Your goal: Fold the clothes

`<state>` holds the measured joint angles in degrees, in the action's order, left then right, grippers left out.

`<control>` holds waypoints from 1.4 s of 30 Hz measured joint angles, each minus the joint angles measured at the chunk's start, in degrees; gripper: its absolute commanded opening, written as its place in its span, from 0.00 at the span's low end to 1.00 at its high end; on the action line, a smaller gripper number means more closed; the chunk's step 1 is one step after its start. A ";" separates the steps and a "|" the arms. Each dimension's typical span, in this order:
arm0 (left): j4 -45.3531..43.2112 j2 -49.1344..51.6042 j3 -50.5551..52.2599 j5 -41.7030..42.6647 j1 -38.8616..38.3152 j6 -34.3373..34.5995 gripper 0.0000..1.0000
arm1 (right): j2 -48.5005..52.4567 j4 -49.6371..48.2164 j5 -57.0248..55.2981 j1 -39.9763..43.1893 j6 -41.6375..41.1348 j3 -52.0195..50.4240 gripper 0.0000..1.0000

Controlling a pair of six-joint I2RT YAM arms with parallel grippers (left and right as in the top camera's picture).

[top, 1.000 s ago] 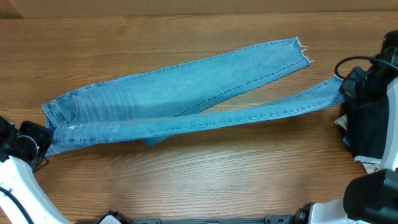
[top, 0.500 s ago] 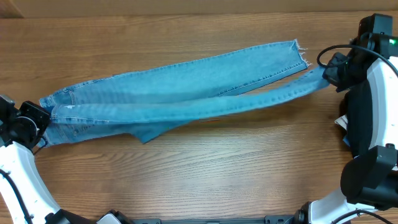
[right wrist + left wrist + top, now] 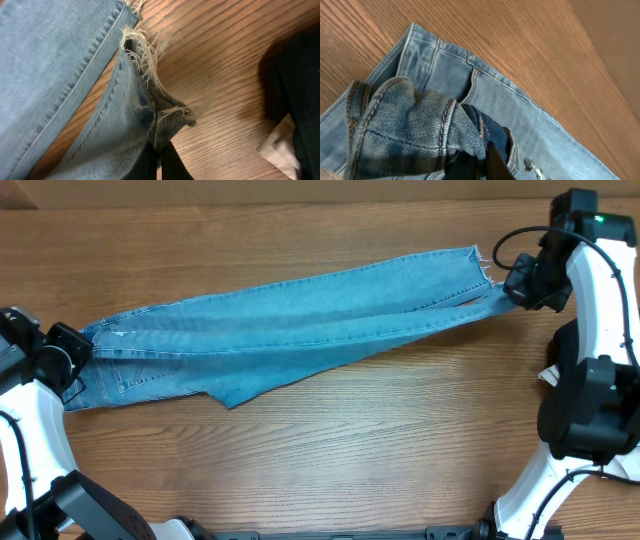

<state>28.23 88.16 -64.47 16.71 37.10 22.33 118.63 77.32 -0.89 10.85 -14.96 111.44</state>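
In the left gripper (image 3: 482,162), pinched nearly closed: a bunched fold of waistband from the light blue faded denim jeans (image 3: 415,120), with darker inner denim and orange stitching right at the black fingertips (image 3: 497,167). Just beyond that wad, lying flat on the brown wood-grain table (image 3: 530,45): more of the waist, with a belt loop and a stitched seam.

In the right gripper (image 3: 160,162), likewise squeezed almost shut: the frayed hem of one leg, with white threads fanning out above the fingers (image 3: 177,170). Lifted a little off the wood there, probably, though hard to judge from the wrist view. Beside it on the left, flat on the table: the other leg's hem, also frayed.

From overhead, stretched long across the table between the left gripper (image 3: 72,348) at the waist end and the right gripper (image 3: 515,280) at the hem end: the jeans (image 3: 290,320), one leg overlapping the other, with a loose flap of denim sticking out along the near edge toward the waist. Off by the right arm, apart from the jeans: a crumpled dark navy garment (image 3: 295,70), with a scrap of whitish-beige cloth (image 3: 277,145) touching its edge.
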 measured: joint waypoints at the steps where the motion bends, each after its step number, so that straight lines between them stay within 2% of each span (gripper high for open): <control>1: -0.33 0.26 0.00 -0.52 -0.33 0.00 0.04 | 0.68 -0.37 -0.31 -0.26 0.02 0.13 0.04; 11: -0.85 0.37 0.00 -3.54 -1.29 0.00 0.04 | 2.12 -4.09 -1.49 -2.16 -0.02 0.35 0.04; 15: -3.43 0.76 0.00 -5.60 -1.29 0.02 0.04 | 4.81 -10.01 -1.60 -3.93 -1.62 0.74 0.04; 17: -5.16 2.86 -0.02 -5.92 -1.42 0.00 0.09 | 5.70 -12.50 -1.46 -4.63 -2.86 0.74 0.04; 19: -7.26 6.32 -0.11 -6.12 -1.40 0.04 0.09 | 5.75 -13.73 -1.29 -4.90 -3.61 0.74 0.04; 20: -7.72 7.85 -0.09 -6.36 -1.40 0.07 0.15 | 5.75 -14.16 -1.01 -4.94 -3.89 0.74 0.12; 21: -9.31 9.44 -0.09 -6.51 -1.46 0.20 0.27 | 5.77 -15.43 -0.61 -4.98 -4.13 0.74 0.24; 22: -11.43 10.64 -0.09 -7.21 -1.57 0.94 0.35 | 5.77 -17.31 -0.68 -5.03 -4.46 0.74 0.35; 23: -12.57 11.17 -0.09 -7.98 -1.55 2.01 0.48 | 5.77 -19.32 -0.70 -4.98 -4.11 0.76 0.53; 24: -14.16 11.69 -0.11 -9.33 -1.49 3.82 0.75 | 5.77 -22.40 -0.24 -4.83 -3.45 0.81 0.57; 25: -14.58 11.96 -0.20 -10.12 -1.44 5.05 0.80 | 5.77 -23.43 0.39 -4.74 -2.67 0.85 0.61; 27: -14.12 12.26 -0.37 -10.05 -1.38 6.43 1.00 | 5.77 -23.37 1.11 -4.63 -1.16 0.85 0.65; 30: -8.92 12.26 -0.76 -6.34 -1.40 5.27 1.00 | 5.77 -19.65 0.94 -4.59 0.44 0.94 0.65; 36: 7.08 12.28 -1.03 -0.11 -1.40 -1.55 1.00 | 5.77 -13.27 -3.48 -3.78 2.01 0.96 0.64; 42: 12.13 12.28 -1.11 1.01 -3.45 -4.96 1.00 | 5.77 -16.28 1.18 -1.90 7.63 0.66 0.65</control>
<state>40.36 100.44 -65.58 17.72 33.65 17.37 124.40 61.04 0.30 8.95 -7.33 112.09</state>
